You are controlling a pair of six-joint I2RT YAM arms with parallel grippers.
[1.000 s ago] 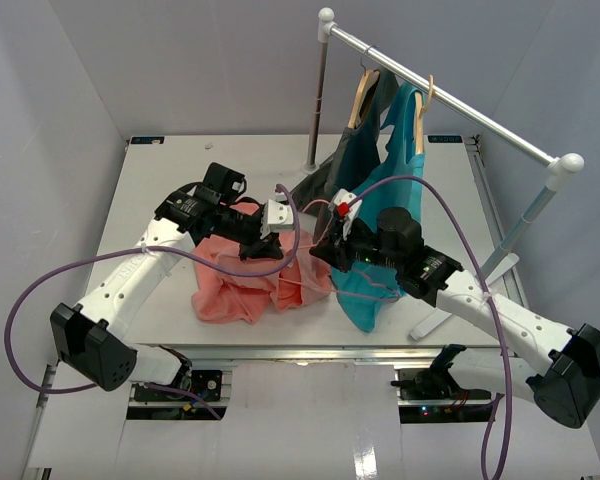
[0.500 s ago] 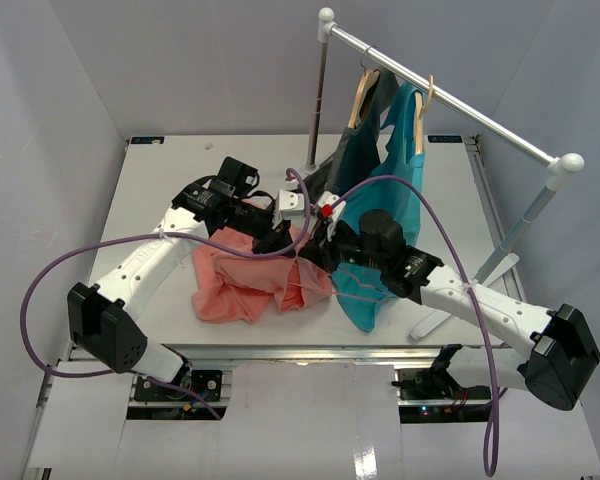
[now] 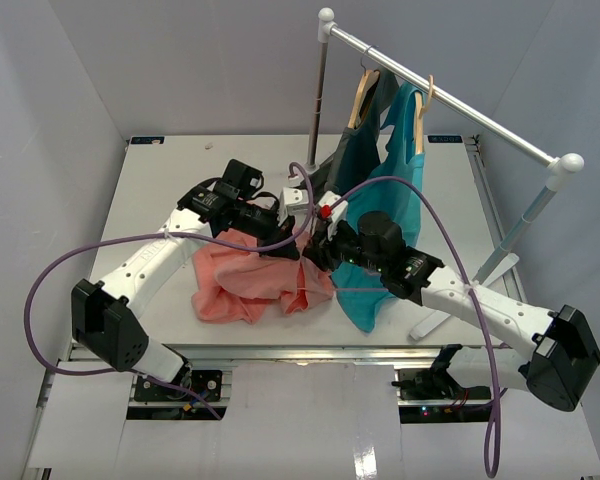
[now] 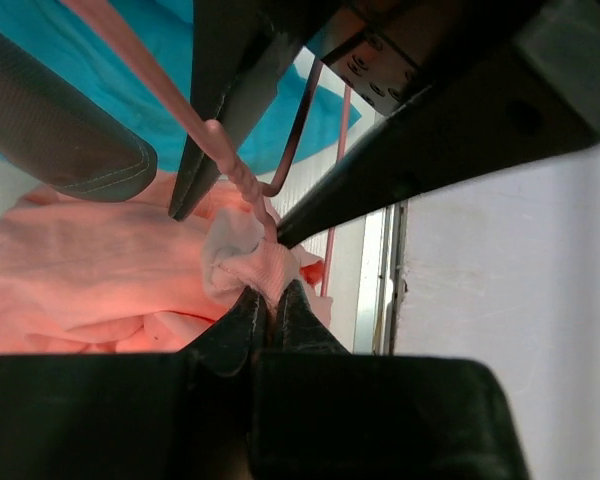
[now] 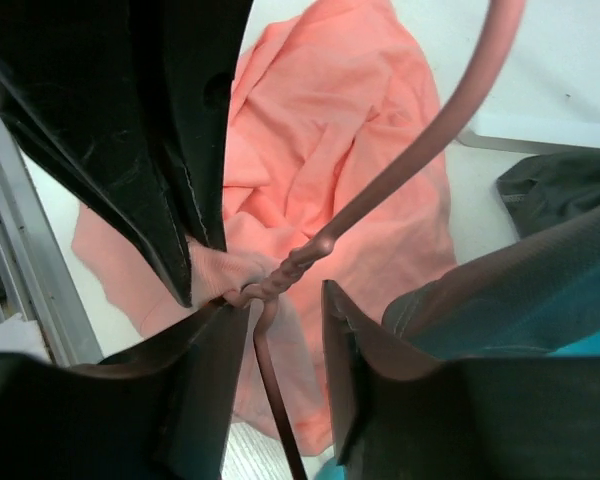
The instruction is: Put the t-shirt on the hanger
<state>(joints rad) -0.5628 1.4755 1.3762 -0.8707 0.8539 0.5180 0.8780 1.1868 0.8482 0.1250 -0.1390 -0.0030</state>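
The salmon t-shirt (image 3: 245, 285) lies crumpled on the table in front of the arms. My left gripper (image 3: 286, 245) is at its right edge and is shut on a small fold of the t-shirt (image 4: 245, 250); the jaws (image 4: 270, 300) meet on the cloth. My right gripper (image 3: 316, 250) faces it, almost touching. The thin pale-pink hanger (image 5: 300, 260) has its twisted neck between the right gripper's (image 5: 285, 300) open fingers, resting against one finger (image 5: 195, 380). Its hook rod rises to the upper right. The hanger (image 4: 235, 175) also shows in the left wrist view, right above the pinched fold.
A clothes rack (image 3: 450, 100) stands at the back right, with two wooden hangers (image 3: 363, 95). A teal shirt (image 3: 380, 190) and a dark grey shirt (image 3: 330, 180) hang down to the table just behind the right gripper. The rack's foot (image 3: 435, 320) lies near the right arm. Purple cables loop over both arms.
My left gripper has moved right and my right gripper left, so they now meet at the t-shirt's right edge. The pinched fold has come up against the hanger's neck.
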